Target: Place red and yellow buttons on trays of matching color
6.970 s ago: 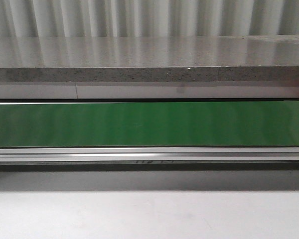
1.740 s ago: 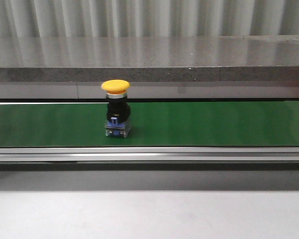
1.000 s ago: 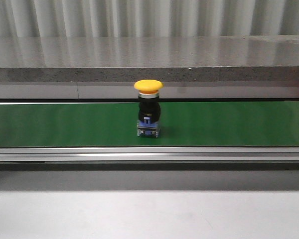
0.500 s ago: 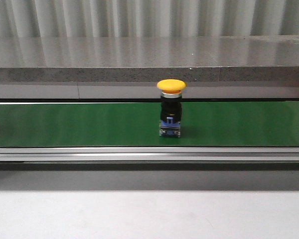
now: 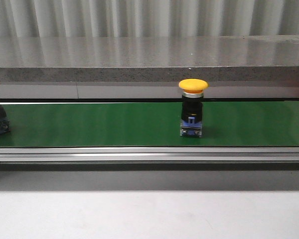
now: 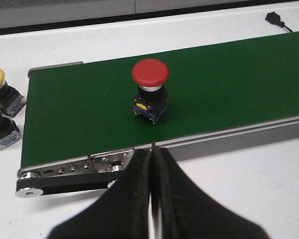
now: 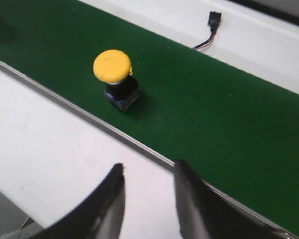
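Hovering off the belt's [image 5: 89, 124] near edge, the left gripper [image 6: 152, 169] is clenched and empty, the right gripper [image 7: 147, 191] spread. A yellow button [image 5: 192, 107] stands mid-belt; a red button [image 6: 150, 89] stands near the belt's left end.

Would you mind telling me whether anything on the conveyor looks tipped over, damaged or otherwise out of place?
Nothing stands out. The yellow button and the red button both stand upright on the green belt, and neither looks damaged.
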Available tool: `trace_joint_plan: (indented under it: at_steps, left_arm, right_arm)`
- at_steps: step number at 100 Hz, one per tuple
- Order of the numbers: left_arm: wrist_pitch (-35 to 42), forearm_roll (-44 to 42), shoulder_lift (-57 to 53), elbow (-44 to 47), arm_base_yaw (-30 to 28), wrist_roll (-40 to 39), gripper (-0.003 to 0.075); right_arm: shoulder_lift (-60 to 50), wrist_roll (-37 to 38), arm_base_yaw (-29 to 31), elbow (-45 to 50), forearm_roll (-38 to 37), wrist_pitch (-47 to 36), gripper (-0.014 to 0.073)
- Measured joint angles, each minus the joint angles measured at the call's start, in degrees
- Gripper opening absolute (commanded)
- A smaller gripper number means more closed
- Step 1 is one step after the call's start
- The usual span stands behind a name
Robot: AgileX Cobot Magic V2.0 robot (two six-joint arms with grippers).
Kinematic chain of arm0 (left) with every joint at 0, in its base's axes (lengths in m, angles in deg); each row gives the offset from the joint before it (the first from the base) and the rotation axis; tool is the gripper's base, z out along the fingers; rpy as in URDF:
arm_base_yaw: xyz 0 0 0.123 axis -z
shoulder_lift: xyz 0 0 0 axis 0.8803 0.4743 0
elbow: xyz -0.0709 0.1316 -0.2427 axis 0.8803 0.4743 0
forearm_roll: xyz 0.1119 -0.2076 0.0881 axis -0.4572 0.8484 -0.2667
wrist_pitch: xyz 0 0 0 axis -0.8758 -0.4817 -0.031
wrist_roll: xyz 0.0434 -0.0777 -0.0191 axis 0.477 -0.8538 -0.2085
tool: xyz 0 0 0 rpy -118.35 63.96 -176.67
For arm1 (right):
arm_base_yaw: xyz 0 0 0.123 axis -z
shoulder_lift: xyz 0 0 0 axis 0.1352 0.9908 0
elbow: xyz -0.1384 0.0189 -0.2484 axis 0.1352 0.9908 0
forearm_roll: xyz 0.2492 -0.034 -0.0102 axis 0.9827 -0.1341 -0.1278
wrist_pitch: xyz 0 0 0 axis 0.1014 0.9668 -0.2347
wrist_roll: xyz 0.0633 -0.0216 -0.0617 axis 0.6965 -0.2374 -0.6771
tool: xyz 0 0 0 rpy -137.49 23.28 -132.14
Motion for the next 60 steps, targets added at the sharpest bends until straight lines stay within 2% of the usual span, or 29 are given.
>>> trace_joint_plan:
  at_steps: [5, 15, 38, 60]
  left_arm:
    - [0.0, 0.0, 0.0, 0.0, 0.0, 0.0, -0.002]
    - [0.0, 0.0, 0.0, 0.0, 0.0, 0.0, -0.002]
    - [0.0, 0.0, 0.0, 0.0, 0.0, 0.0, -0.002]
    - [0.0, 0.0, 0.0, 0.0, 0.0, 0.0, -0.002]
  right_arm:
    - [3.1, 0.0, -0.1, -1.7, 0.0, 1.2, 0.0559]
    - [8.7, 0.0, -0.4, -5.0, 0.0, 4.4, 0.0641]
    - [19.5, 0.0, -1.3, -11.3, 0.0, 9.9, 0.0634]
    - [28.4, 0.0, -1.8, -16.0, 0.0, 10.1, 0.0634]
